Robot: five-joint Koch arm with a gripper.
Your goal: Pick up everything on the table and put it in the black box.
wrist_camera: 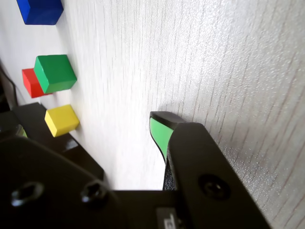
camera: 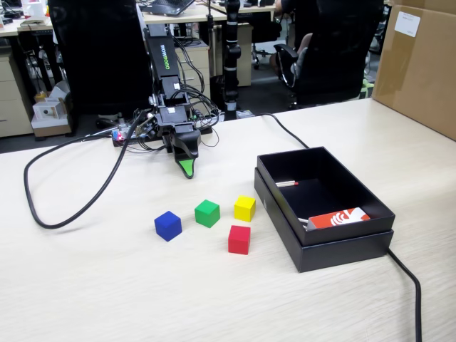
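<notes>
Reaching for the green cube (camera: pixel 207 213) comes first: it sits nearest the gripper (camera: pixel 187 169), left of the black box (camera: pixel 285 212) on the counter (camera: pixel 107 285). Only one gripper tip shows, so I cannot tell its gap. Move over the green cube first, then come down.

Four small cubes sit apart on the pale wood table (camera: pixel 107 285): blue cube (camera: pixel 168 225), green cube (camera: pixel 207 213), yellow cube (camera: pixel 244 208) and red cube (camera: pixel 239 239) (nearest the camera). Right of them lies the open, shallow black box (camera: pixel 285 214), nested in its rim.
</notes>
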